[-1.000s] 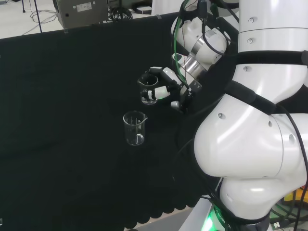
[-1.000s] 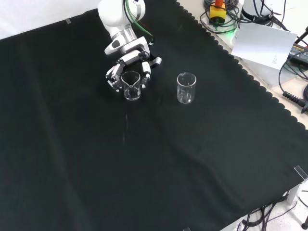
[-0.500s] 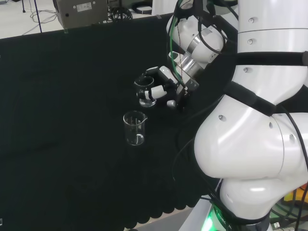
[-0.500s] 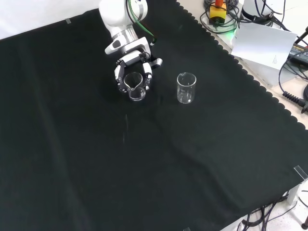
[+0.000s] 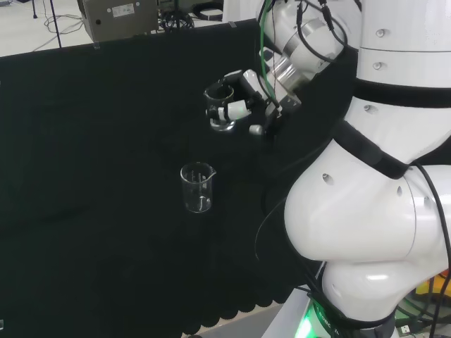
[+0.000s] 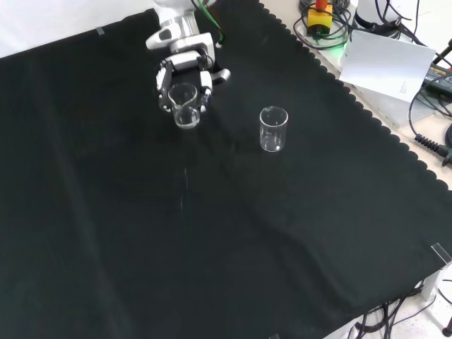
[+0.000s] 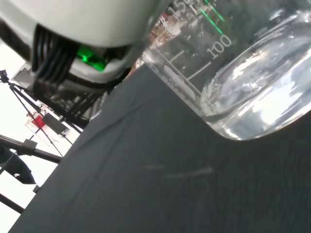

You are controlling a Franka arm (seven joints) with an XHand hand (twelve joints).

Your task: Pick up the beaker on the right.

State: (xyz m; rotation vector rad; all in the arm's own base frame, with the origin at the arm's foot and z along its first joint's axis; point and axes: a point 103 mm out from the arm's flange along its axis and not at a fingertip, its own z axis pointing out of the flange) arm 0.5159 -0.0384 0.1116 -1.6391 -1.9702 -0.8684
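Beaker (image 5: pixel 220 110) of clear glass sits in the grasp of the robot hand (image 5: pixel 239 105), whose black and white fingers (image 6: pixel 205 79) are curled round its wall. In the head view this held beaker is in the upper middle of the frame, just left of the arm's white links, and its base looks raised off the black cloth of the surface (image 5: pixel 84 176). In the front view the same beaker (image 6: pixel 183 104) appears in the upper left part of the frame, directly below the robot hand (image 6: pixel 185 70), which comes in from the top edge, with fingers on both sides of the glass. The beaker is roughly upright in both views, with its open mouth upward.

A second beaker (image 5: pixel 196 187), also clear, stands upright on the cloth, apart from the held one. In the head view it is below the held beaker, near the middle of the frame. In the front view this second beaker (image 6: pixel 273 128) stands to the right of the held one, with a stretch of bare cloth (image 6: pixel 212 233) between them.

The wrist view looks past a blurred white part of the robot hand (image 7: pixel 87 22) at the held beaker (image 7: pixel 243 87), close and large, with its rounded base and printed scale marks on the wall; the black cloth (image 7: pixel 146 184) lies beyond it. I cannot tell from any view whether either beaker holds liquid.
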